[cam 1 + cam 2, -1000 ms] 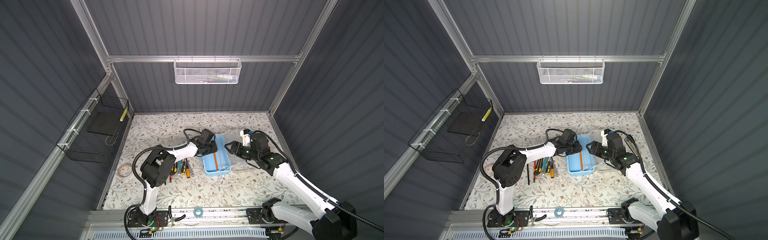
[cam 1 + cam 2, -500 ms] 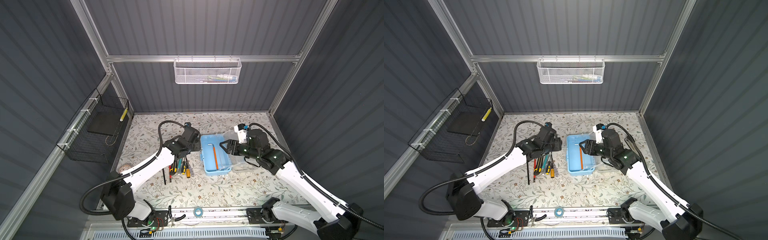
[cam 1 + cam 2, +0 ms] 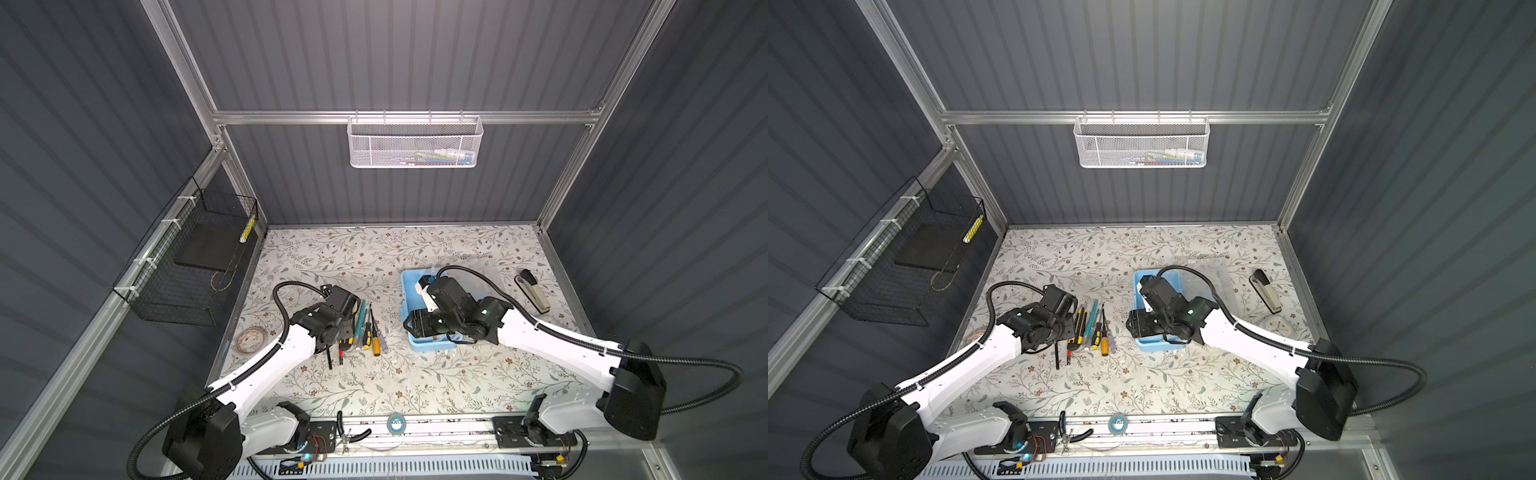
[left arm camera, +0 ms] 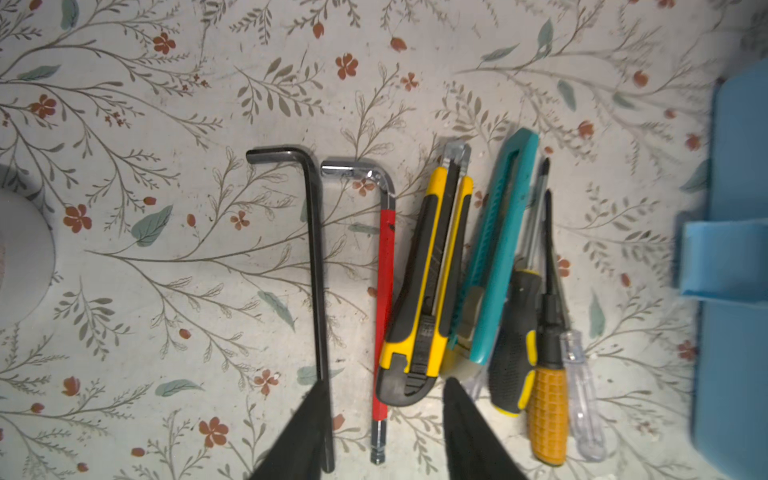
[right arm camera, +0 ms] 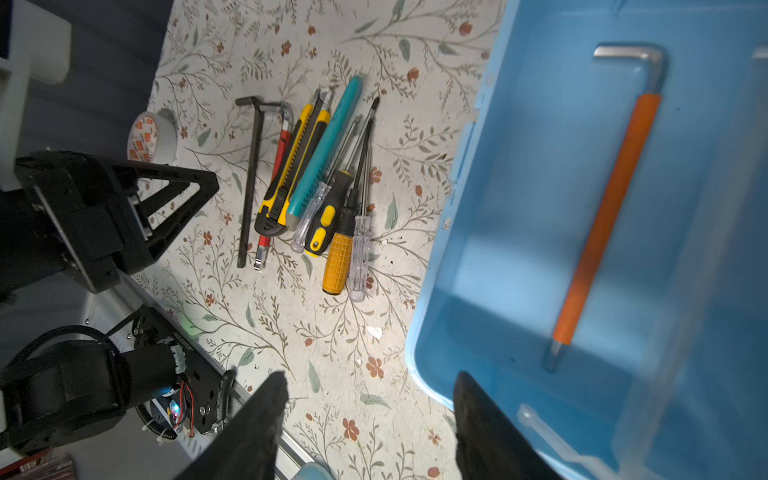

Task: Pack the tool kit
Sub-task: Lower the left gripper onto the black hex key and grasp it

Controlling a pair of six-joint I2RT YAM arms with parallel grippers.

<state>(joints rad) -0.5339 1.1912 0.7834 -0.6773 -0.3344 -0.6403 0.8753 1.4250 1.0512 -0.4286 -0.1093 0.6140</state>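
Left pincer [image 4: 384, 395]: open, empty, above loose tools [image 4: 428, 270].
Right pincer [image 5: 370, 378]: open, empty, over left rim of tool kit [image 5: 519, 187].

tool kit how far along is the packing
Done: one orange hex key lies in the open tool kit. In hand: nothing gripped; the left end effector hangs open over the red hex key, the right end effector open at the kit's corner. Left: that key, the black hex key, yellow utility knife, teal utility knife and screwdrivers on the table, then closing it.
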